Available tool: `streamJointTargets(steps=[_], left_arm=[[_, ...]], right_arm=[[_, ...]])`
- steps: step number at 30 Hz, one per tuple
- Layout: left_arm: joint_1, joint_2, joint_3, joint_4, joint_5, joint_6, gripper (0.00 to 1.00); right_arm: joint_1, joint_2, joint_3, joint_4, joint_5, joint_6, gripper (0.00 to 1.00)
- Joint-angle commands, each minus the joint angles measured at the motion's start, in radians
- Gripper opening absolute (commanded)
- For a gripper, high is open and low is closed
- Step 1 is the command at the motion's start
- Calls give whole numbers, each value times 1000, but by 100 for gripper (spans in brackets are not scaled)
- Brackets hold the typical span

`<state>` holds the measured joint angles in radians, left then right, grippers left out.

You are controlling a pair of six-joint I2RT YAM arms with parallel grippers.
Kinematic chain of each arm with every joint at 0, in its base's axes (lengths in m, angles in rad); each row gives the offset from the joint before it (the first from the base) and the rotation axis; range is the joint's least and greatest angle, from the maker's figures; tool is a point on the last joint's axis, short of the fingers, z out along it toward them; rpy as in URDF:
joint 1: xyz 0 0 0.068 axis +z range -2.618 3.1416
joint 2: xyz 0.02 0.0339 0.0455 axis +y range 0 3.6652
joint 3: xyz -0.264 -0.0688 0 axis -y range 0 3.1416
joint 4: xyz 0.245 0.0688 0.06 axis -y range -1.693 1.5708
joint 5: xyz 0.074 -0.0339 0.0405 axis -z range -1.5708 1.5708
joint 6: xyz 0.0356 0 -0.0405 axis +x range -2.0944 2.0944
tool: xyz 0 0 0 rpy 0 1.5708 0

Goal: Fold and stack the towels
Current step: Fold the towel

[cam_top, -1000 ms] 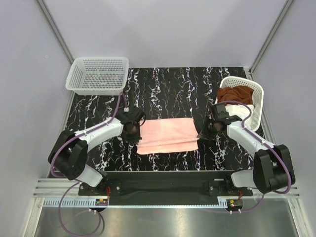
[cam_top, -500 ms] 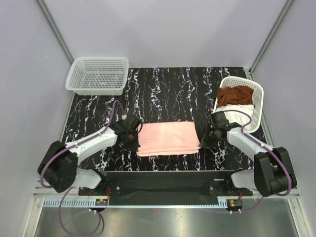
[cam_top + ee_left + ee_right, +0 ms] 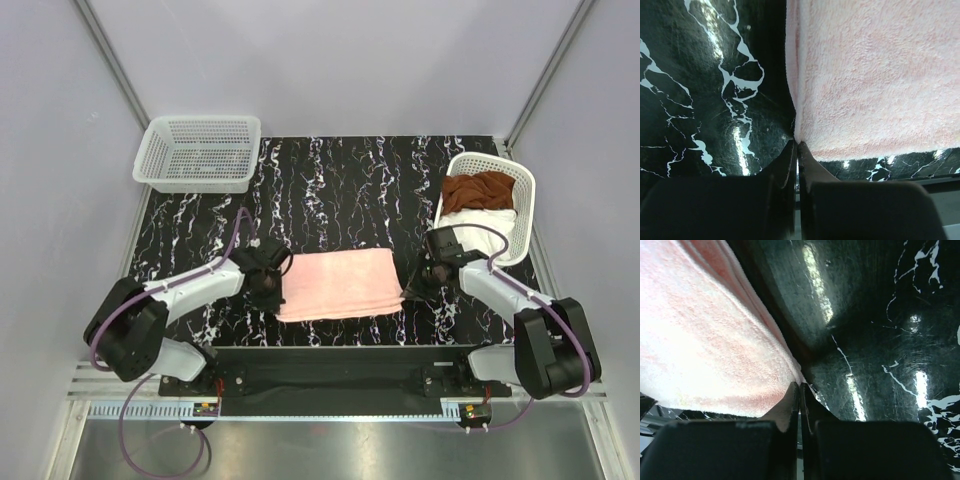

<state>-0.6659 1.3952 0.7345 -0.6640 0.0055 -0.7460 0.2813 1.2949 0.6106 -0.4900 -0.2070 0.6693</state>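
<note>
A pale pink towel (image 3: 340, 284) lies folded flat on the black marbled table, near its front edge. My left gripper (image 3: 272, 285) is at the towel's left end, shut on its near corner; in the left wrist view the pink towel (image 3: 875, 75) runs into the closed tips of the left gripper (image 3: 797, 142). My right gripper (image 3: 415, 287) is shut on the right end in the same way; the pink towel (image 3: 700, 340) meets the right gripper (image 3: 800, 385) at its tips. A rust-brown towel (image 3: 478, 190) and a white towel (image 3: 490, 220) lie bunched in the right basket (image 3: 528, 205).
A white mesh basket (image 3: 190, 180) stands at the far left corner of the table with nothing showing inside. The right basket leans against the right wall. The black rail with both arm bases runs along the near edge, just beyond the towel's front hem.
Both grippers have moved toward the near edge and lower, carrying the pink towel's ends. The towel's raised upper layer now lies flat, and the towel sits slightly nearer the front.
</note>
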Motion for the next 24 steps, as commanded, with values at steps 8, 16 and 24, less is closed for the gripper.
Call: streamJointTargets(steps=[8, 16, 24], left_arm=[[-12, -140, 139, -138, -30, -6, 0], [-41, -78, -72, 12, 13, -33, 0], [-55, -50, 15, -81, -54, -4, 36]], right_arm=[[4, -117, 99, -145, 37, -11, 0], [4, -86, -34, -32, 37, 50, 1], [4, -121, 11, -96, 52, 52, 39]])
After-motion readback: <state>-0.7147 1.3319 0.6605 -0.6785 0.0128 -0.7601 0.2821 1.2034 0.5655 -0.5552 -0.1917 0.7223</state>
